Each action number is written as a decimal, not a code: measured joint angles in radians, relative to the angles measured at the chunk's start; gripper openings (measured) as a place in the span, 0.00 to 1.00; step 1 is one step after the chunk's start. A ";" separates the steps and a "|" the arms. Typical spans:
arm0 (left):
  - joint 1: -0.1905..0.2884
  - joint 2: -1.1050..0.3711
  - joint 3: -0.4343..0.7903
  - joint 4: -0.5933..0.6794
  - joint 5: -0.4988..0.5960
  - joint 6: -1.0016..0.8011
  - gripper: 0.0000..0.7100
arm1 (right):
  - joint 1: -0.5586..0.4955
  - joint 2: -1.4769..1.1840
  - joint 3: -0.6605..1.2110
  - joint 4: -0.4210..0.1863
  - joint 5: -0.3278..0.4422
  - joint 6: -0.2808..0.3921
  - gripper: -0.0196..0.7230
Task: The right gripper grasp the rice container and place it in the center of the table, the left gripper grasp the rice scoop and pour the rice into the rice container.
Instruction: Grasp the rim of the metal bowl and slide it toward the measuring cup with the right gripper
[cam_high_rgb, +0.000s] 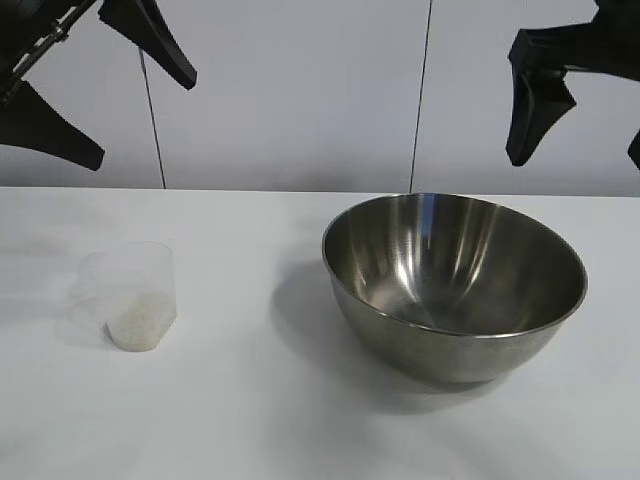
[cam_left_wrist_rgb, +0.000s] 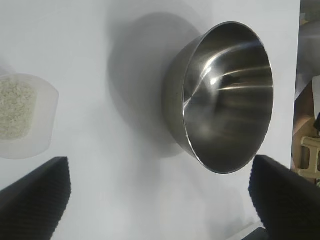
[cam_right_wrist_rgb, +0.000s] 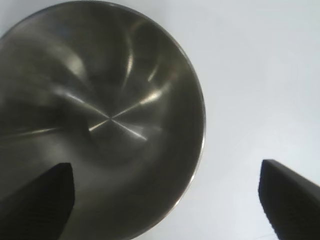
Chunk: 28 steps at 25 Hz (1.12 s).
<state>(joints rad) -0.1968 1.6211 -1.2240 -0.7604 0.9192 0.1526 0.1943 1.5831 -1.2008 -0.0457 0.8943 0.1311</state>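
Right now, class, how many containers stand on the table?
2: the steel bowl at the exterior view's right, empty, and the plastic scoop at its left, holding rice. None looks hidden.

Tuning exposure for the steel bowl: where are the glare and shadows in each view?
Exterior view: the rice container shows soft vertical streaks inside and casts a faint shadow toward the rice scoop. Left wrist view: bright streaks inside the bowl, broad shadow behind it. Right wrist view: star-shaped glints at the bottom.

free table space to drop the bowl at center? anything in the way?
Bare table between the rice scoop and the rice container, and along the front edge. Nothing is crowded. Left gripper and right gripper hang open above.
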 joint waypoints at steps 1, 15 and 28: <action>0.000 0.000 0.000 0.000 0.000 0.000 0.98 | -0.001 0.021 0.000 -0.003 -0.006 0.000 0.96; 0.000 0.000 0.000 0.000 -0.010 0.000 0.98 | -0.021 0.320 0.000 0.010 -0.113 0.000 0.93; 0.000 0.000 0.000 0.000 -0.011 0.000 0.98 | -0.021 0.340 -0.005 0.103 -0.135 -0.014 0.07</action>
<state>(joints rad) -0.1968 1.6211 -1.2240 -0.7604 0.9078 0.1526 0.1732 1.9231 -1.2055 0.0576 0.7595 0.1172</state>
